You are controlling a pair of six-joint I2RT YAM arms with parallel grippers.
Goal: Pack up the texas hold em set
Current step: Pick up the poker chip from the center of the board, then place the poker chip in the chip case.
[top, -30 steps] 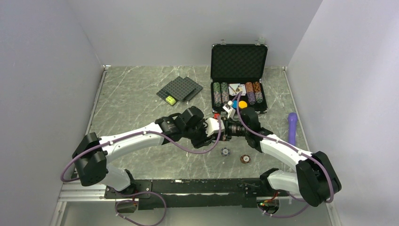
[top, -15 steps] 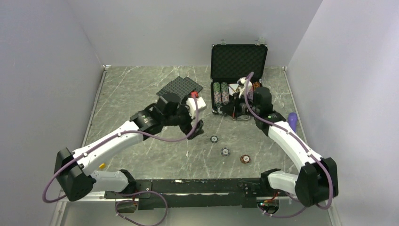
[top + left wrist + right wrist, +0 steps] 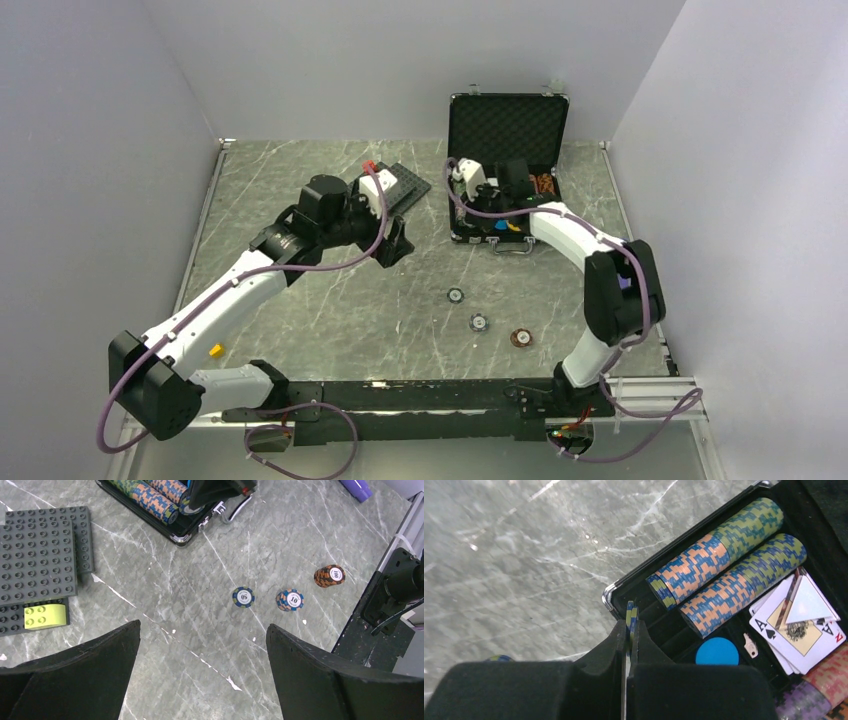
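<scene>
Only at the right wrist: right gripper (image 3: 630,634) tight on chips (image 3: 631,613); left gripper (image 3: 202,645) wide.

The marbled table (image 3: 300,200) carries an open case (image 3: 505,125) far right, studded plates (image 3: 40,555) left of it. Nearer lie a 50 chip (image 3: 243,597), a 10 stack (image 3: 289,600) and a 100 stack (image 3: 330,575), apart.

Blue chip (image 3: 243,597) reads 50, striped stack (image 3: 289,600) 10, orange stack (image 3: 330,575) 100 (card (image 3: 796,630): A).
</scene>
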